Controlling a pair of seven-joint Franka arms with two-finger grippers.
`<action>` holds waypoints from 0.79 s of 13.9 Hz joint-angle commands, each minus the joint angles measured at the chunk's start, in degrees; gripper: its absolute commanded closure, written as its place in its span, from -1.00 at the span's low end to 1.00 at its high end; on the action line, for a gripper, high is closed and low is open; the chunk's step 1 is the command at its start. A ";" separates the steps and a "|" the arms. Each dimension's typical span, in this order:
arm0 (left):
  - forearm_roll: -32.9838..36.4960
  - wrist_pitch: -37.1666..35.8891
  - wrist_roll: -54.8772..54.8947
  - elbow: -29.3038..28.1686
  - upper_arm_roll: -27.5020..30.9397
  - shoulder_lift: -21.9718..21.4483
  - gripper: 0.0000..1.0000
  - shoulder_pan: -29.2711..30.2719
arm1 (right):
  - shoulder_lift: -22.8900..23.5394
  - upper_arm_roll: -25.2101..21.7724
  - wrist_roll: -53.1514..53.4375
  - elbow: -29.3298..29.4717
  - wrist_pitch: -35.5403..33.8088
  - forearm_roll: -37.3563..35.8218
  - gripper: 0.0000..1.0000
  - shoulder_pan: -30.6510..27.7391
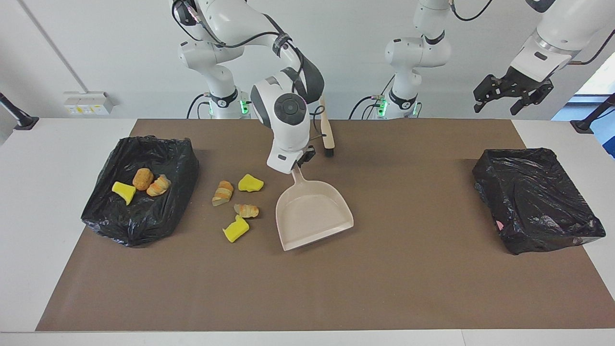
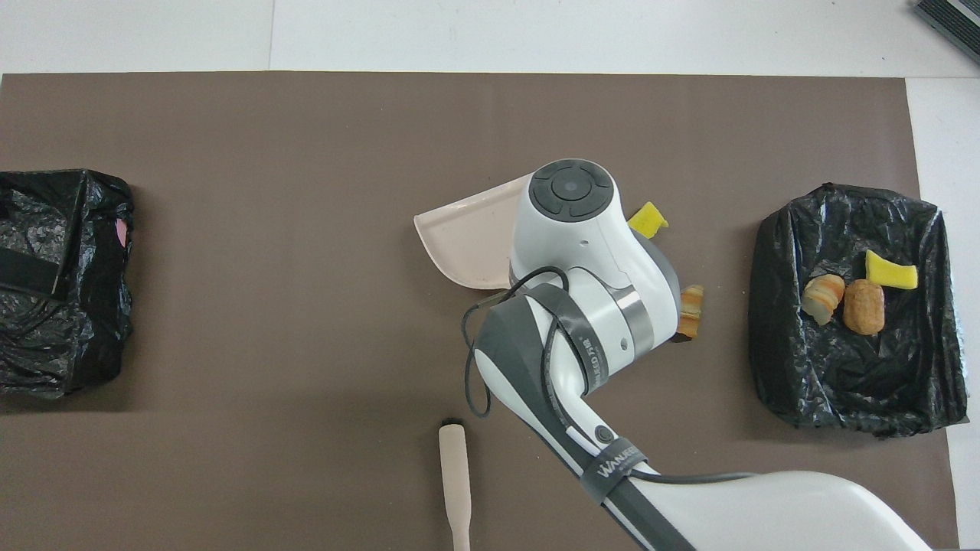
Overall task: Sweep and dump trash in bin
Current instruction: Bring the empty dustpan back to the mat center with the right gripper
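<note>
While the right hand [image 1: 294, 166] pinches the handle of the one beige plastic dustpan [image 1: 312, 214], the pan hangs tilted over the middle of the brown mat [image 1: 384, 288], its open lip pointing away from the robots and nothing lying inside it. In the overhead view the arm covers most of the pan.

Seven pieces of trash show in all. Four lie loose on the mat, just beside the dustpan toward the right arm's end of the table [image 1: 29, 216]: two bright yellow sponge chunks [image 1: 250, 183] [image 1: 235, 229] and two tan-orange bread-like pieces [image 1: 223, 192] [image 1: 246, 210]. None touches the pan. The other three sit inside the black bag-lined bin [image 1: 144, 221] at the right arm's end: one yellow sponge wedge [image 1: 124, 191], one round brown bread lump [image 1: 142, 179] and one striped bread piece [image 1: 159, 185].

A second black-lined bin [image 1: 538, 202] stands at the left arm's end, well apart from the right hand. One beige-handled brush [image 1: 326, 132] lies on the mat close by the right hand, nearer to the robots than the dustpan.

The left hand [image 1: 507, 96] waits raised in the air above the left arm's end of the table, its fingers spread and holding nothing.
</note>
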 commanded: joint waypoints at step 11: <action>0.83 0.10 -0.06 -0.62 -0.63 -0.77 -1.00 0.69 | 11.31 0.42 15.62 10.64 8.45 6.09 1.00 4.34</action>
